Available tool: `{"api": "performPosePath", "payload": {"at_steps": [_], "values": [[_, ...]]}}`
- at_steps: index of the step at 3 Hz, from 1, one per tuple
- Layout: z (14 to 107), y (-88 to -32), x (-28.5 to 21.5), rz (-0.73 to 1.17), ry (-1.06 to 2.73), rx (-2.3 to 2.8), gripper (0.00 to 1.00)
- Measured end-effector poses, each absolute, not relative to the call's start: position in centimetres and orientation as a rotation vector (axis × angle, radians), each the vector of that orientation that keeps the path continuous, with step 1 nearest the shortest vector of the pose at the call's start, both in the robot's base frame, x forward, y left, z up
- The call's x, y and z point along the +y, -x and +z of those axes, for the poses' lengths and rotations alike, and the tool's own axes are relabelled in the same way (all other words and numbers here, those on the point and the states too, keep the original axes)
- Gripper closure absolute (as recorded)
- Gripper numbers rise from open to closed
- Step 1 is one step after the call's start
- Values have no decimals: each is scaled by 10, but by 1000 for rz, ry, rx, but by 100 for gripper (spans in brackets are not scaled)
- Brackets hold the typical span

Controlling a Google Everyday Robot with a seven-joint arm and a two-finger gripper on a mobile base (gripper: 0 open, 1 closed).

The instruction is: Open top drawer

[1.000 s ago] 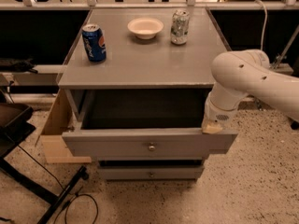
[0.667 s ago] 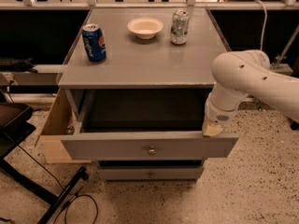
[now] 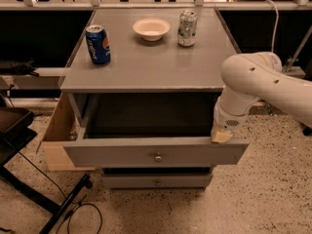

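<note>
The top drawer (image 3: pixel 122 152) stands pulled out of the table (image 3: pixel 146 67) toward the camera, its long axis running left to right and its knobbed front facing me. My pincer (image 3: pixel 222 136) sits at the right end of the front's upper edge, and I cannot tell whether it is open or closed. Against a second ago, drawer front and pincer lie slightly nearer the camera.

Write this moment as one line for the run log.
top drawer: pulled out | gripper: at right end of its front's top edge | on cabinet top: blue can, bowl, silver can
</note>
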State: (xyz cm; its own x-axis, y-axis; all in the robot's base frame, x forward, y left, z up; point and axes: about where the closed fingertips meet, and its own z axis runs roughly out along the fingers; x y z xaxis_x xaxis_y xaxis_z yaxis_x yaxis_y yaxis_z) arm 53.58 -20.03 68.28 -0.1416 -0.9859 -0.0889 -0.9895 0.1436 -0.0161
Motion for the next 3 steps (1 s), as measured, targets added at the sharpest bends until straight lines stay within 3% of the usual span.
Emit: {"api": "performPosePath", "payload": {"at_steps": [1, 3], "values": [[683, -536, -200, 71, 2005, 2315, 4], [683, -536, -200, 71, 2005, 2316, 0]]}}
